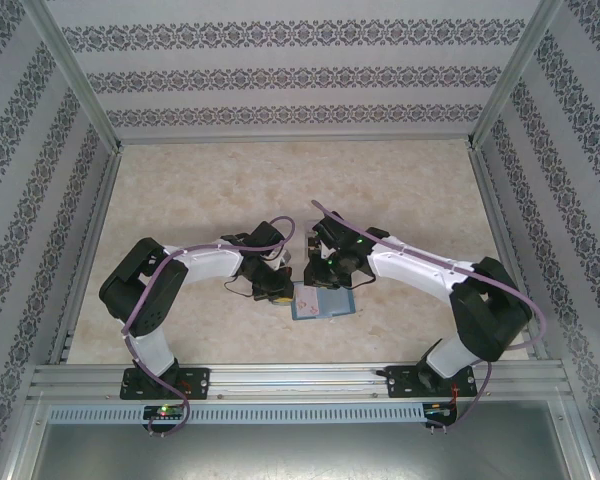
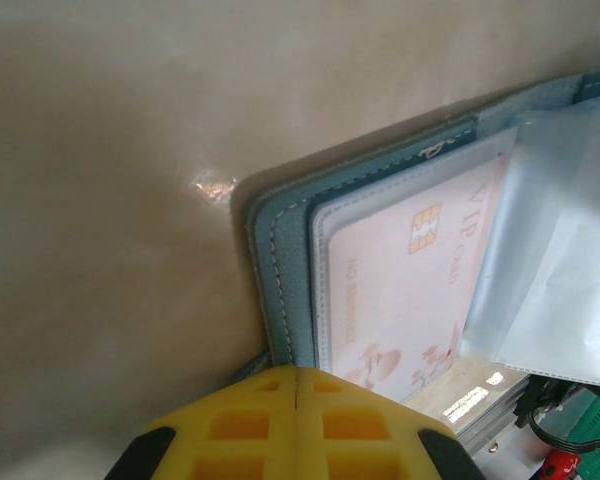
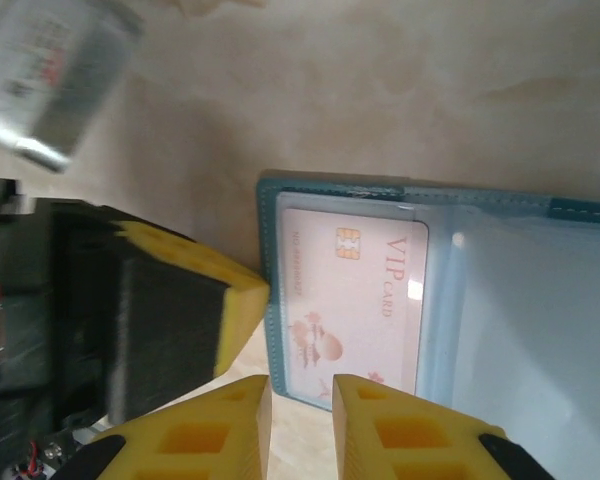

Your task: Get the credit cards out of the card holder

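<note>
The card holder [image 1: 325,303] lies open on the table between the two arms, teal with a stitched edge [image 2: 280,290]. A pale pink credit card [image 3: 355,300] printed "VIP CARD" sits inside a clear sleeve [image 2: 400,290]. Another clear sleeve page [image 2: 560,250] stands lifted to its right. My left gripper [image 2: 295,375] is shut, with its yellow tips at the holder's edge [image 1: 283,290]. My right gripper [image 3: 300,390] is open by a narrow gap above the holder's far edge, and nothing is between its fingers.
The left gripper's yellow finger [image 3: 230,310] rests close beside the holder's left edge. Patterned walls and metal frame posts [image 1: 80,90] enclose the beige table [image 1: 280,190]. A metal rail [image 1: 300,380] runs along the near edge.
</note>
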`<action>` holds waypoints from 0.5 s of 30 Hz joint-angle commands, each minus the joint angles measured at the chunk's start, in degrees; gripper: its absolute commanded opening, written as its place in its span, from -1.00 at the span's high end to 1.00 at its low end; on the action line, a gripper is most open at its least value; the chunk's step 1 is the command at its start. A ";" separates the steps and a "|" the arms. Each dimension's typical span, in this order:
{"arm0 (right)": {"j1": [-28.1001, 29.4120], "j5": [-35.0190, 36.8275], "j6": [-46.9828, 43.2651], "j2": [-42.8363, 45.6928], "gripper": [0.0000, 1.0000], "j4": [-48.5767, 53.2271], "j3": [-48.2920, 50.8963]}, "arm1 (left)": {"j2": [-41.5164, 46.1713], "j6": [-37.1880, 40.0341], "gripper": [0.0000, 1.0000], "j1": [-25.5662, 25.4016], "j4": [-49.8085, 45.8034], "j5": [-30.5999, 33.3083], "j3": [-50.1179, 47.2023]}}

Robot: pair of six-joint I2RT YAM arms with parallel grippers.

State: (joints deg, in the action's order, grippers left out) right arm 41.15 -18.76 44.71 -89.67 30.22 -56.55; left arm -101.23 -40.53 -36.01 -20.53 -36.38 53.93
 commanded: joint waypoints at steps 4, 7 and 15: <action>-0.84 0.97 -0.20 -1.80 0.52 0.53 2.30 | -0.63 1.22 1.00 -0.45 -1.88 0.43 0.80; -2.22 2.32 -1.09 -2.53 0.53 1.07 3.92 | -0.72 1.07 1.00 -0.49 -1.71 0.52 0.50; -4.71 5.31 -2.65 -4.40 0.55 0.90 8.29 | -0.55 1.16 1.00 -0.49 -1.92 0.78 0.40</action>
State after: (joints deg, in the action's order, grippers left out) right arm 36.84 -16.29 43.31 -92.97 30.09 -49.43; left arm -101.23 -40.53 -36.01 -20.53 -36.23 53.93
